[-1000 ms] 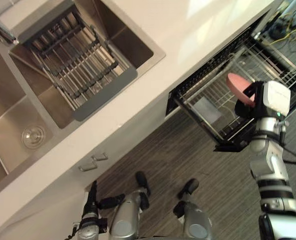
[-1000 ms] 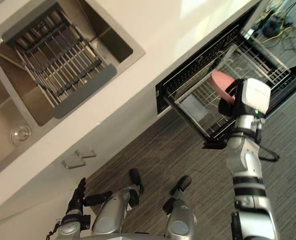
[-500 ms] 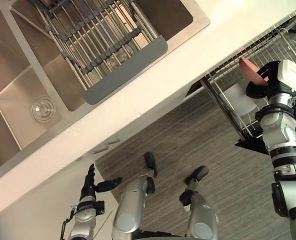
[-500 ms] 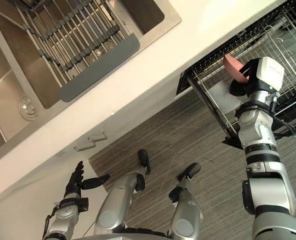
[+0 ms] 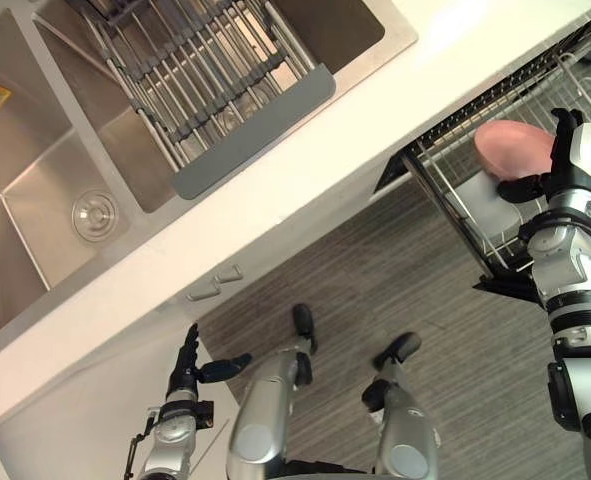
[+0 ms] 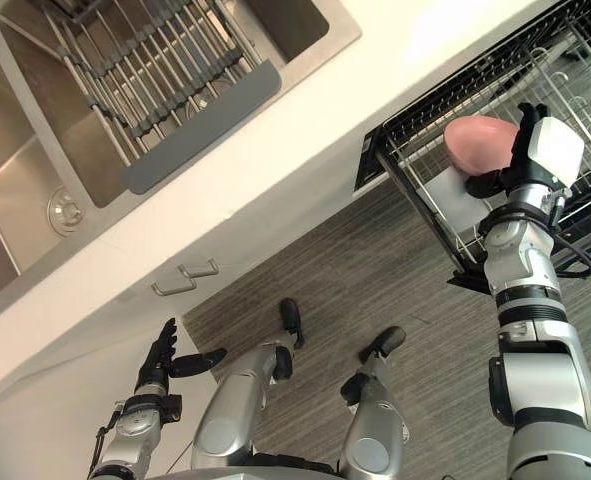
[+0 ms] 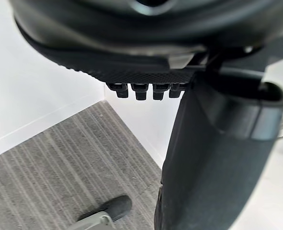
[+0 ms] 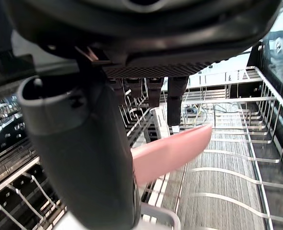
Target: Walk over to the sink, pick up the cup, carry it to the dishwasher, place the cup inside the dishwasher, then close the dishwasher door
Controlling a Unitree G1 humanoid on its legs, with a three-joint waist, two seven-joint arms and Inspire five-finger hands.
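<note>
A: Where is the cup?

B: The pink cup [image 5: 510, 150] is at about 2 o'clock in the head view. The right hand [image 5: 558, 160] is letting go of it at the pulled-out dishwasher rack [image 5: 445, 165]. As far as I can tell, it rests on the wires.

A: How does the hand have it?

B: The thumb hooks under the cup and the fingers [image 6: 527, 118] stand nearly straight along its far side, but the cup is no longer pinched between them. The right wrist view agrees. There the pink wall lies against the thumb [image 8: 84, 158] and one fingertip comes down near its edge. The rack's wires and the striped floor show beyond.

A: Anything under it?

B: A pale flat panel [image 5: 475, 205] lies in the rack just below the cup, toward its 7 o'clock side.

A: And the other hand?

B: The left hand [image 5: 187, 355] hangs at 7 o'clock, low beside the white cabinet front and above the grey striped floor [image 5: 375, 290]. Its fingers are straight, the thumb stands out to the side, and it holds nothing.

A: The sink?

B: The steel sink [image 5: 35, 230] takes up 10 to 11 o'clock, well apart from the cup. It has a round drain [image 5: 95, 215] in its basin and a grey-edged wire drying rack [image 5: 195, 70] set across it toward 12 o'clock. The white counter [image 5: 305, 190] runs between the sink and the dishwasher rack.
</note>
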